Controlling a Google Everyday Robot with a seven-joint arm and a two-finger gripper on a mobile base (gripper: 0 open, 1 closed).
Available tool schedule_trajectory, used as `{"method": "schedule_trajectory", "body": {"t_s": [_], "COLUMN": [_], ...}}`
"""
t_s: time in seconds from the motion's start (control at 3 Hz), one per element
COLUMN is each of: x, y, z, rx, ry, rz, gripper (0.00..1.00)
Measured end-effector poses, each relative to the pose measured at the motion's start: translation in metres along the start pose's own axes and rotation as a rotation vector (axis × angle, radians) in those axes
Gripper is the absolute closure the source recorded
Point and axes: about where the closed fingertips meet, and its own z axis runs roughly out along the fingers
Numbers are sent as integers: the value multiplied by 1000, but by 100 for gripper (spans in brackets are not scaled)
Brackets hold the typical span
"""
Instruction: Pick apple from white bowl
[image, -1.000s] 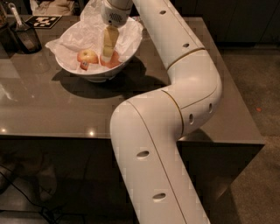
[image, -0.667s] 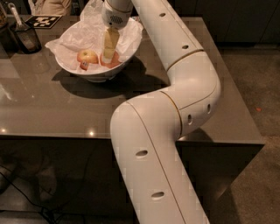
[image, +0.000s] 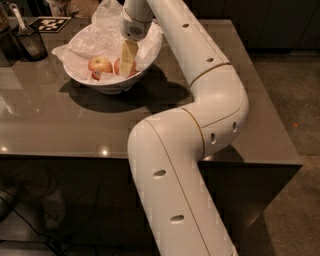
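The white bowl (image: 107, 86) lined with crumpled white paper stands at the back left of the table. Two apples lie in it. The evenly red-orange apple (image: 117, 67) is at the middle, partly hidden behind my gripper. The paler yellow-and-red apple (image: 100, 64) lies just left of it. My gripper (image: 126, 67) reaches down into the bowl from above and sits right at the red-orange apple, its pale yellowish end covering the apple's middle. My arm bends back over the table's right side.
A small dark cup with utensils (image: 31, 42) stands at the back left beside the bowl. A black-and-white marker card (image: 50, 24) lies behind it. The glossy grey table (image: 75, 125) ends at a front edge and a right edge, with floor beyond.
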Motion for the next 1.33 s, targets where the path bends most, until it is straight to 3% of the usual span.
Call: {"method": "schedule_trajectory", "body": {"t_s": [0.33, 1.0, 1.33], "x": [0, 0, -4], "y": [0, 0, -5], "z": [0, 0, 6], "rx": [0, 0, 13], "ry": [0, 0, -1], "rz": [0, 0, -12], "gripper": [0, 40, 27]}}
